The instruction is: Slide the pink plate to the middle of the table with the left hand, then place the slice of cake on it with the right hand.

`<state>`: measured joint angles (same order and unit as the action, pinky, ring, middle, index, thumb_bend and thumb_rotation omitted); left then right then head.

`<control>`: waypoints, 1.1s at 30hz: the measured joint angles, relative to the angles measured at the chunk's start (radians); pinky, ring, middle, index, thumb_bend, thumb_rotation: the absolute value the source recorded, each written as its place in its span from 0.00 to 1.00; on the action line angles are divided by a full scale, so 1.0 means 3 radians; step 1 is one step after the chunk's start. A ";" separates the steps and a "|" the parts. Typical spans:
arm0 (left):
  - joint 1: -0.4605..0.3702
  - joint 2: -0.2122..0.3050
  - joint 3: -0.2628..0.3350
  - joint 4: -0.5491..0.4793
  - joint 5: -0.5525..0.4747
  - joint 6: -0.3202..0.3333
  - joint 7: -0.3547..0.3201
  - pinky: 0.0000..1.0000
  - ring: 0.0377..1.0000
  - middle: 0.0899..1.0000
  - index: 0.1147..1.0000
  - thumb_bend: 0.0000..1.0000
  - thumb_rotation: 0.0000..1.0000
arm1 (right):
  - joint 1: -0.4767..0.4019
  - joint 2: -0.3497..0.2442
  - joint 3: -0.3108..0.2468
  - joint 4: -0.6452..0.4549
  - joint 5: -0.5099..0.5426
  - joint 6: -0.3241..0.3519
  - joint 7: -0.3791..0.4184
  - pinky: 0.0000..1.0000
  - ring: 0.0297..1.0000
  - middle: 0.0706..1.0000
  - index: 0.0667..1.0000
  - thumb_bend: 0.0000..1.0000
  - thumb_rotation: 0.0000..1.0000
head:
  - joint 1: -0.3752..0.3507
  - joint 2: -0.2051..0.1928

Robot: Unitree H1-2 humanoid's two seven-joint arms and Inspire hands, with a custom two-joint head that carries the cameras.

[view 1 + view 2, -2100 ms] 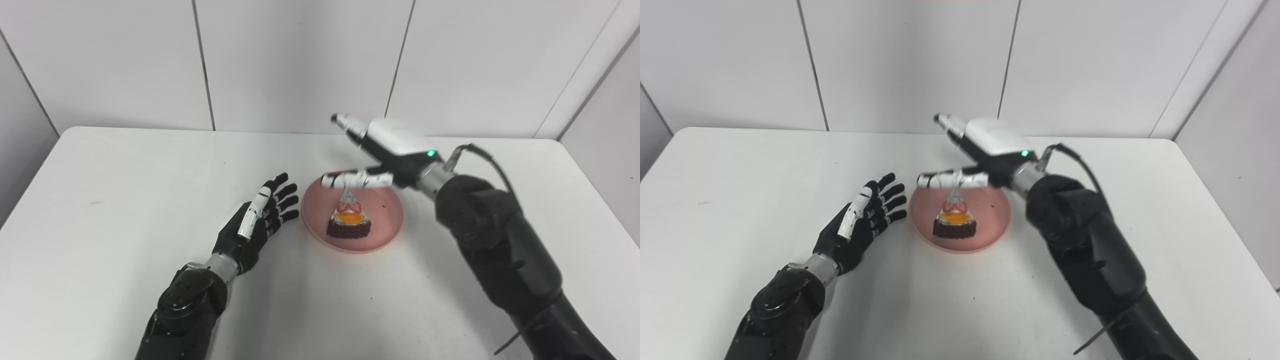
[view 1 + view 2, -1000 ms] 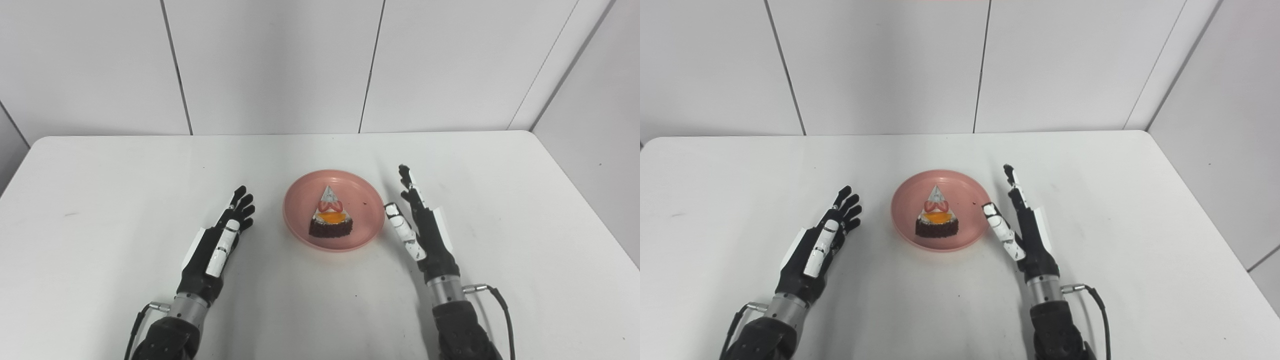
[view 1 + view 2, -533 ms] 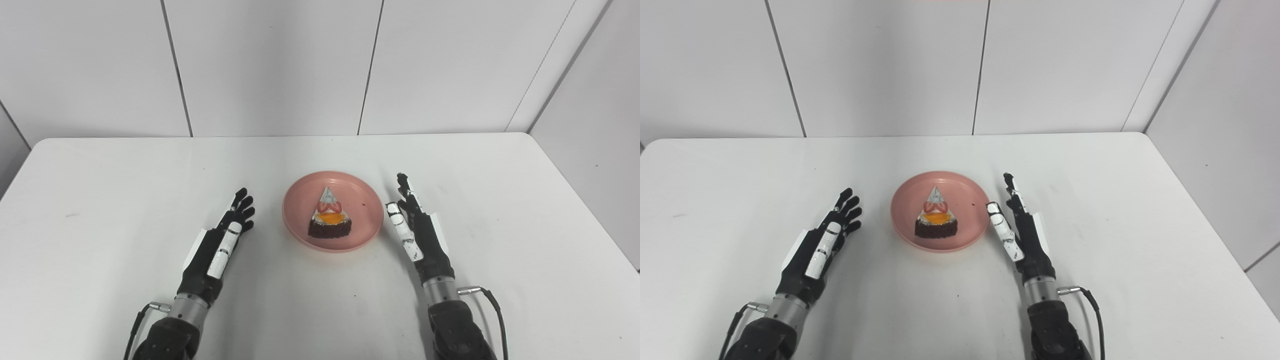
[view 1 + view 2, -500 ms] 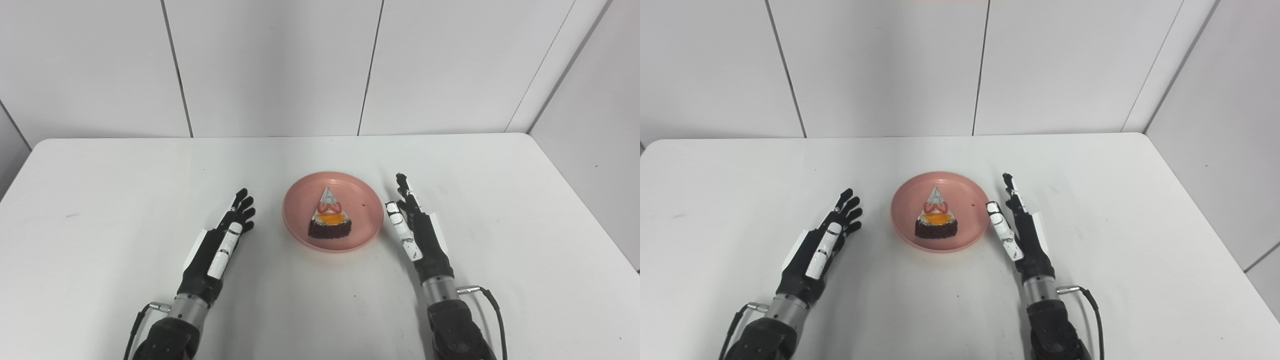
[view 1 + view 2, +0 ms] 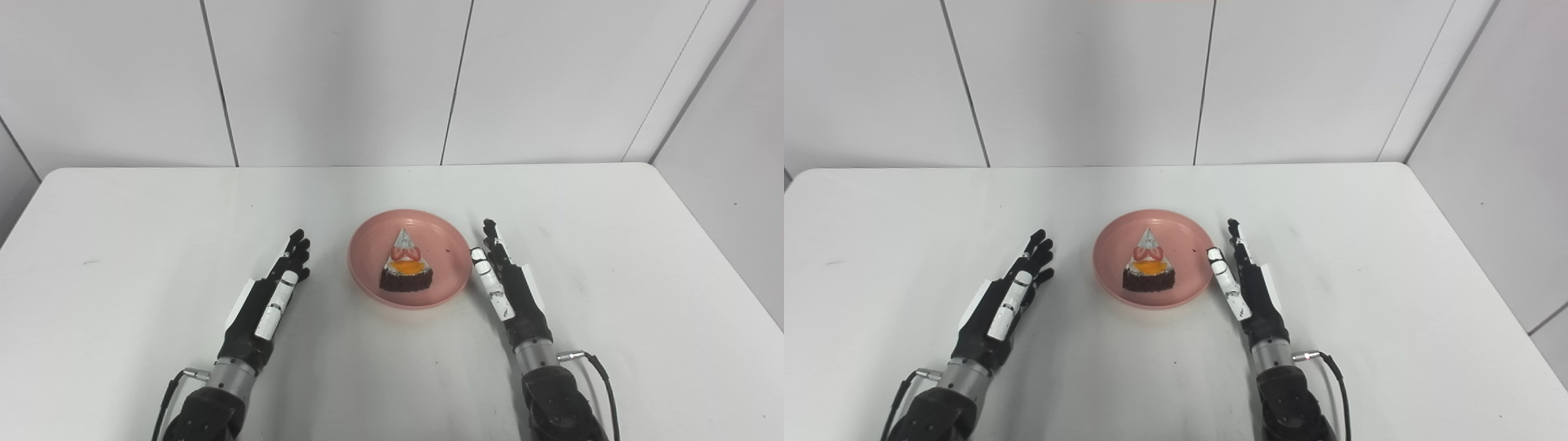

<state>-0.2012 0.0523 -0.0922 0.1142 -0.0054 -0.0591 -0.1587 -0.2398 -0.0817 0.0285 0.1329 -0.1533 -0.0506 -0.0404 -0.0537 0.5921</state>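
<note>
Both robot hands lie low over the white bench, palms facing inward, fingers straight and spread, holding nothing. Left robot hand (image 5: 269,303) sits at about 8 o'clock from the round pink plastic plate (image 5: 450,278), a clear gap between them. Right robot hand (image 5: 508,288) sits at about 4 o'clock, its white-tipped thumb just beside the plate's rim; whether it touches cannot be told. The plate rests near the middle of the bench (image 5: 153,214). On it, slightly toward 6 o'clock, stands the triangular slice of chocolate cake with white cream, strawberry and orange topping (image 5: 405,271), its point aimed at 12 o'clock. Judging by this layout, both steps look finished, and nothing appears left to do.
</note>
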 measured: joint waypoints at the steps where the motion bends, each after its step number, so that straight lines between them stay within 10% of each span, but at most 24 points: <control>1: 0.0004 0.0000 0.0000 -0.0007 0.0000 0.0003 0.0000 0.99 1.00 1.00 1.00 0.43 1.00 | 0.0005 0.0006 0.0000 -0.0007 0.0014 0.0004 0.0000 1.00 1.00 1.00 1.00 0.28 1.00 | 0.0000 0.0000; 33: 0.0014 0.0000 0.0005 -0.0022 0.0057 -0.0031 0.0029 1.00 1.00 1.00 1.00 0.45 1.00 | 0.0024 -0.0020 0.0027 -0.0140 0.0122 0.0194 0.0099 1.00 1.00 1.00 1.00 0.23 1.00 | 0.0082 0.0015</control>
<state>-0.1969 0.0521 -0.0907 0.1077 0.0118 -0.0683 -0.1499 -0.2325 -0.0877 0.0365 0.0910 -0.1167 0.0077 -0.0108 -0.0291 0.5967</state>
